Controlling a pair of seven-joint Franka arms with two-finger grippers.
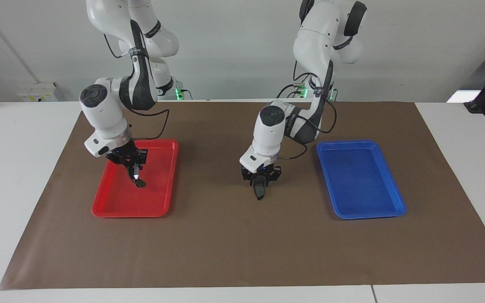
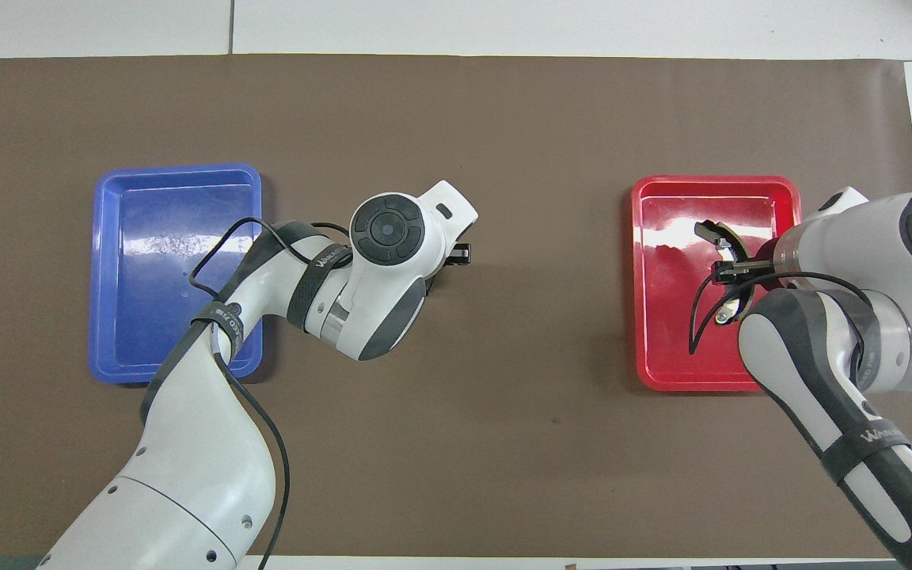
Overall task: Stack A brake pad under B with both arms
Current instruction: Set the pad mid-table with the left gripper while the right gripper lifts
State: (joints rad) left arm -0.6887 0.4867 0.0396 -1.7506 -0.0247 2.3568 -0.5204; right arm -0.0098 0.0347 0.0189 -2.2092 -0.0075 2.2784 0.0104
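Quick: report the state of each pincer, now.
Left pincer: over the mat, right at the A brake pad; open or closed cannot be told.
Right pincer: closed, holding B over the red tray.

Brown mat (image 1: 242,244): lying bare across its half farther from the robots, giving open passage. Mid-mat: left gripper (image 1: 260,189) with pad (image 1: 259,191) standing low, blocking the crossing between trays. Blue tray (image 1: 387,198): sitting unoccupied. Red tray (image 1: 112,208): right gripper (image 1: 136,173) hanging over it with B (image 1: 138,181).

Partly readable lettering on arm bands (image 2: 868,437)
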